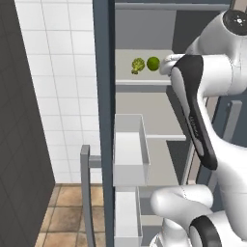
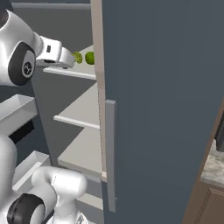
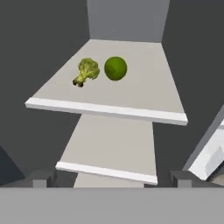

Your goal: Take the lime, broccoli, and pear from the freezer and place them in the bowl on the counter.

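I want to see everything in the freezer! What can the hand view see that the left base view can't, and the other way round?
The hand view alone shows the pincer, its tips wide apart, and the broccoli's stalk. The left base view alone shows the white drawers, the tiled wall, the floor and the robot's arm. Both show the broccoli and the lime side by side on the top shelf, with another shelf below.

Top freezer shelf (image 3: 131,94) has just the broccoli (image 3: 86,71) and lime (image 3: 115,68) sitting on it, side by side, barely apart.
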Motion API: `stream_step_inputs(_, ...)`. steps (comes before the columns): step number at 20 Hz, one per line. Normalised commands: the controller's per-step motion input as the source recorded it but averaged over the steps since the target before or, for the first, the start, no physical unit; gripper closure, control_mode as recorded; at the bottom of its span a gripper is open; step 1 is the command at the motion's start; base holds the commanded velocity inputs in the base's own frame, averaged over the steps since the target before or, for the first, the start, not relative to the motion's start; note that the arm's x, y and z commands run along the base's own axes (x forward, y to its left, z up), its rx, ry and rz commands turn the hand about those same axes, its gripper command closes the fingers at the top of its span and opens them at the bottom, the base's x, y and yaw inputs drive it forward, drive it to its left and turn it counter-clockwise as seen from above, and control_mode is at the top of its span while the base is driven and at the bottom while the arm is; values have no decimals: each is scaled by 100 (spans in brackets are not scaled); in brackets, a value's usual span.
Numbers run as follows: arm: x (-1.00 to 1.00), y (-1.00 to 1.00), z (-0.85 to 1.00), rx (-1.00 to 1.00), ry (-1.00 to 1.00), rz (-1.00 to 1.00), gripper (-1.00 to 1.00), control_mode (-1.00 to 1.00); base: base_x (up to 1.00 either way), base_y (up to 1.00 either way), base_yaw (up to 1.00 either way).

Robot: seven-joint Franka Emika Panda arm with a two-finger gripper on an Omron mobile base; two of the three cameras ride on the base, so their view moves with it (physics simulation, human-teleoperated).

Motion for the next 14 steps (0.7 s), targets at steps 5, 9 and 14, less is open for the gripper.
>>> stream_step_inputs(5, 71, 0, -30, -5, -14, 2, -100, -100, 0, 0, 0)
stream_step_inputs(9, 86, 0, -1, 3, 2, 0, -100, -100, 0, 0, 0)
stream_step_inputs(14, 97, 0, 5, 9, 12, 0, -100, -100, 0, 0, 0)
